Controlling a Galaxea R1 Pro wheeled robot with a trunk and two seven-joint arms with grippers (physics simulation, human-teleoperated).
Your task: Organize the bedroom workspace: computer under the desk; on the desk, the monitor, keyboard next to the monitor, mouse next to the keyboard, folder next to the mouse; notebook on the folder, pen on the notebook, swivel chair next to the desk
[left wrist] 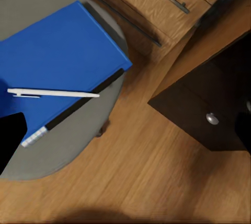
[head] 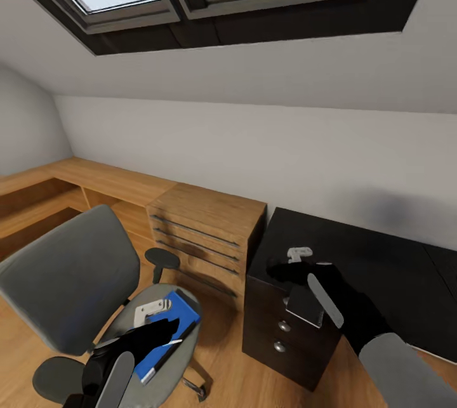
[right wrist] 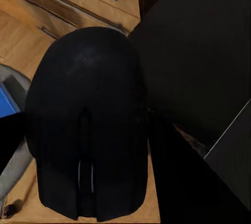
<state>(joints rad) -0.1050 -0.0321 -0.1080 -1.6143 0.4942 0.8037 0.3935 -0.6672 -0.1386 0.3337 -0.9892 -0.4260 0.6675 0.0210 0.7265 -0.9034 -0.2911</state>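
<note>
Head view shows the black desk (head: 381,268) at lower right with its drawer pedestal, the light-wood chest (head: 209,230) beside it at centre, and the swivel chair (head: 70,275) at lower left, its seat carrying the blue folder (head: 170,325).

The risk sits with the right gripper (head: 298,265), which hovers over the desk's near corner. In the right wrist view a black mouse (right wrist: 86,125) fills the middle of the frame, apparently clamped between the jaws, though their contact with it is hidden, so I cannot tell how wide they stand. Released this close to the edge, the mouse could roll off to the floor; it wants carrying further in over the desktop.

The left gripper (head: 152,313) hangs above the folder, touching nothing I can make out; its jaws are wide apart. The left wrist view shows the pen (left wrist: 52,93) lying loose across the folder's cover, so lifting or tilting the folder would likely send it sliding off.
</note>
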